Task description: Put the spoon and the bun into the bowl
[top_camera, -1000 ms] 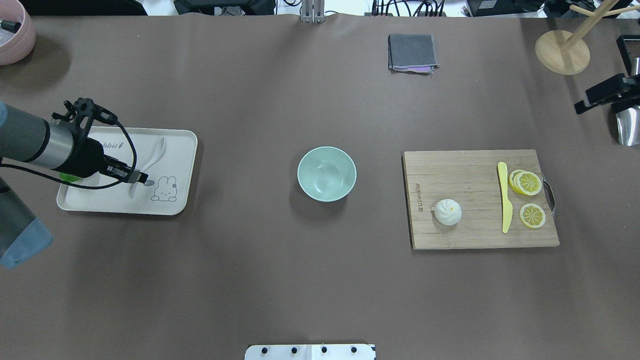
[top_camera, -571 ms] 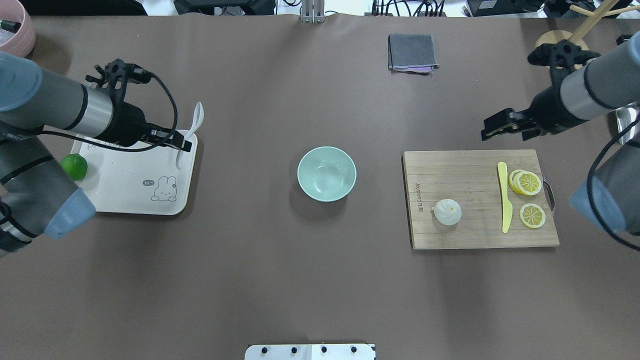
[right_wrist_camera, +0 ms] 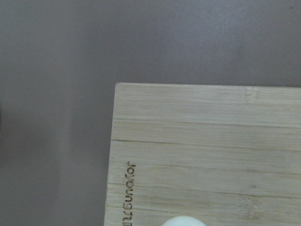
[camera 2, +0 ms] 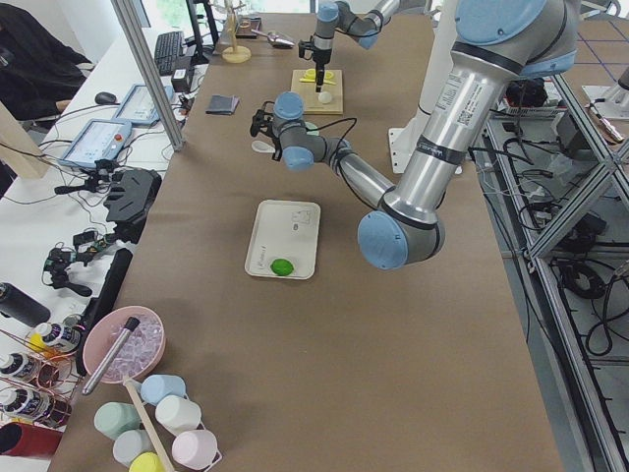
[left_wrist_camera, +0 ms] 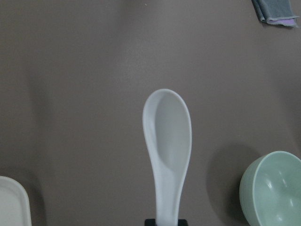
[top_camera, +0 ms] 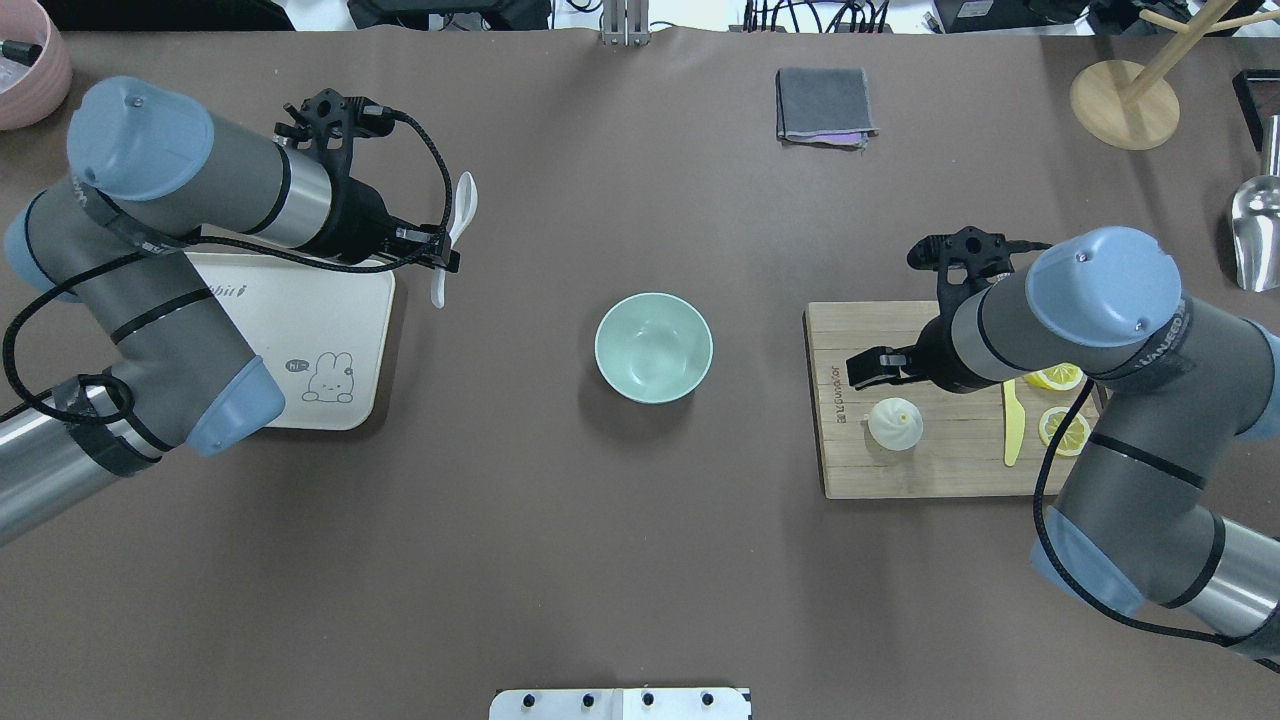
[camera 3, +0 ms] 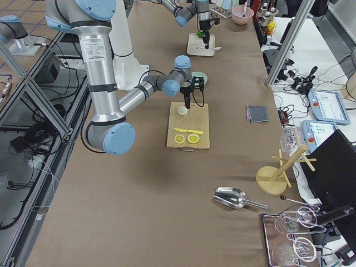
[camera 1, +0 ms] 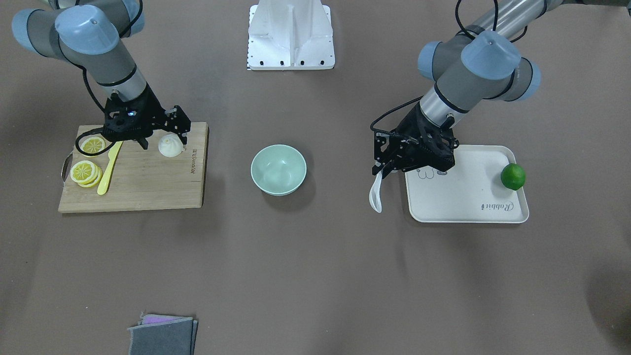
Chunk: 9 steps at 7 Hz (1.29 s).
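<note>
My left gripper (top_camera: 443, 263) is shut on the handle of the white spoon (top_camera: 456, 222) and holds it in the air just past the tray's right edge, left of the bowl. The spoon's scoop shows in the middle of the left wrist view (left_wrist_camera: 168, 136). The mint-green bowl (top_camera: 653, 347) stands empty at the table's middle and shows in the left wrist view (left_wrist_camera: 275, 188). The white bun (top_camera: 894, 423) sits on the wooden cutting board (top_camera: 930, 470). My right gripper (top_camera: 868, 368) hovers open just above and behind the bun. The bun's top shows at the bottom edge of the right wrist view (right_wrist_camera: 183, 221).
A white tray (camera 1: 463, 202) carries a green lime (camera 1: 512, 176). A yellow knife (top_camera: 1012, 425) and lemon slices (top_camera: 1063, 428) lie on the board. A grey cloth (top_camera: 824, 105), a wooden stand (top_camera: 1124, 103), a metal scoop (top_camera: 1255, 235) and a pink bowl (top_camera: 25, 60) lie along the far edge.
My left gripper has lifted the spoon off the tray and carried it right, toward the bowl. My right arm has swung in from the right edge to above the bun.
</note>
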Available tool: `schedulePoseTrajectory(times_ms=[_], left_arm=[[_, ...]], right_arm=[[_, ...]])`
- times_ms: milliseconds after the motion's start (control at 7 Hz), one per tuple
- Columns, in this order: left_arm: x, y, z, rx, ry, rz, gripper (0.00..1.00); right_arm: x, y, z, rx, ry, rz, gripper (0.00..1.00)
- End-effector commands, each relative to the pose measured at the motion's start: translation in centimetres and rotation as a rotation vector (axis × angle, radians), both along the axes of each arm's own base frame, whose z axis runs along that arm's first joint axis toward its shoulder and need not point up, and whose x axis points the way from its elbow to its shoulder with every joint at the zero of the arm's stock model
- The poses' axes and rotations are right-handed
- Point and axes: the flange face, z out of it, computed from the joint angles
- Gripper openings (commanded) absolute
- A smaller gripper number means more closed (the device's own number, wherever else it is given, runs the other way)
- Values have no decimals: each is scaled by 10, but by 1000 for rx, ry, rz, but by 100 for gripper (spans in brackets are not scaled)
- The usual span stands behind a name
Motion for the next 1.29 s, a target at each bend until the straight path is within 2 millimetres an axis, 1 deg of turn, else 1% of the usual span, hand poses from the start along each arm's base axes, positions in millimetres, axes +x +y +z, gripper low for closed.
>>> schedulePoseTrajectory(times_ms=[0,143,286,429,571,714,857,1000,1143], left_arm=[[7,-6,-4,-1,-3,0,0],[7,-6,-6,0,0,-1,0],[7,-6,-6,0,0,-1,0],[6,-6,-6,1,1,-1,0],[6,-5,-7,3,2,1,0],[6,-5,-7,4,3,1,0],[6,-5,-8,4,4,-1,0],[2,-4,-14,13,14,1,0],[-4,-6,-26,25,28,-4,0]], right_arm=[[-14,6,14,-12,31,-17,96],[-20,3,29,-26,58,-18,95],[-25,2,36,-33,71,-25,92],[-25,3,39,-41,74,-24,75],[-23,4,36,-46,66,-27,21],[-23,5,36,-54,61,-35,0],[-25,6,42,-84,83,-45,0],[-22,7,34,-125,92,-65,0],[1,-3,16,-156,72,-49,0]])
